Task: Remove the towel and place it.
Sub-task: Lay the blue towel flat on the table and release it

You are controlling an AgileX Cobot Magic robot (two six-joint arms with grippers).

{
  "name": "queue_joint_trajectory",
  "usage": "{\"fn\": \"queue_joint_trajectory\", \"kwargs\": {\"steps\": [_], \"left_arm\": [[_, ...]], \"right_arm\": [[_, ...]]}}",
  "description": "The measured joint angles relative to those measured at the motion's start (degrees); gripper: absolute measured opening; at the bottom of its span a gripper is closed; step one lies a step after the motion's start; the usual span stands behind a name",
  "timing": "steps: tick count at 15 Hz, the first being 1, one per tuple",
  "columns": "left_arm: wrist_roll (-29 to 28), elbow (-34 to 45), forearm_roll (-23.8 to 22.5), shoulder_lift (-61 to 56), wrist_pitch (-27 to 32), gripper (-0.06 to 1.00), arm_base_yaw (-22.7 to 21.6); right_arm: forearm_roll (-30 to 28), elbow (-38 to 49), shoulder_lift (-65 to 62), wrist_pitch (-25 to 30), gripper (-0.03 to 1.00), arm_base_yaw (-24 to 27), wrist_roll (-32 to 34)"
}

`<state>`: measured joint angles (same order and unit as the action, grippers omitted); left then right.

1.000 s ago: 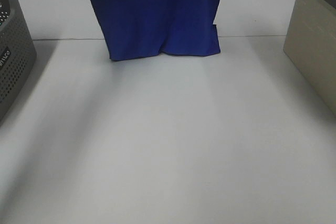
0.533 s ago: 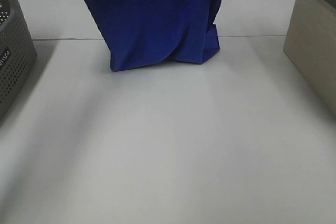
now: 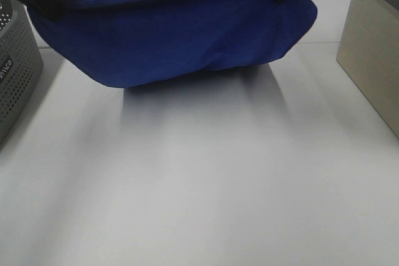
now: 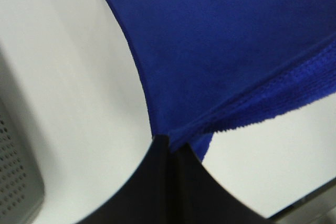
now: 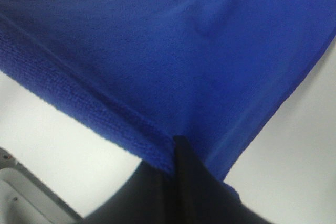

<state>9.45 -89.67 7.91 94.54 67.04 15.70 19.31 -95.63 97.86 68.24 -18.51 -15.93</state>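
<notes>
1. My left hand [image 4: 167, 142] is pinched closed on one top corner of the blue towel [image 3: 174, 35]; my right hand [image 5: 176, 142] grips the other likewise.
2. The blue towel hangs spread between them just beside the grey perforated basket [image 3: 15, 73], its belly sagging low over the table [image 3: 199, 185]; contact unclear.
3. Judged soft, light, limp, fuzzy rather than slippery; hemmed corners offer the surest hold.

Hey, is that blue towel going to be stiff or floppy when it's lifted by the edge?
Probably floppy: the towel sags in a curve between the left gripper and right gripper. Likely light, since small pinches at its edge carry it. Its fuzzy pile should resist slipping.
</notes>
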Motion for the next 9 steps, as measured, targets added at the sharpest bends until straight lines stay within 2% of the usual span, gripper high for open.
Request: {"fn": "queue_joint_trajectory", "kwargs": {"steps": [5, 9], "left_arm": [[-0.1, 19.0, 8.7, -11.5, -0.1, 0.00, 0.0], [-0.5, 30.9, 15.7, -14.1, 0.0, 0.00, 0.1]], "right_arm": [[6.4, 23.1, -12.5, -0.3, 0.00, 0.0, 0.2], [8.6, 36.8, -16.1, -0.7, 0.00, 0.0, 0.2]]}}
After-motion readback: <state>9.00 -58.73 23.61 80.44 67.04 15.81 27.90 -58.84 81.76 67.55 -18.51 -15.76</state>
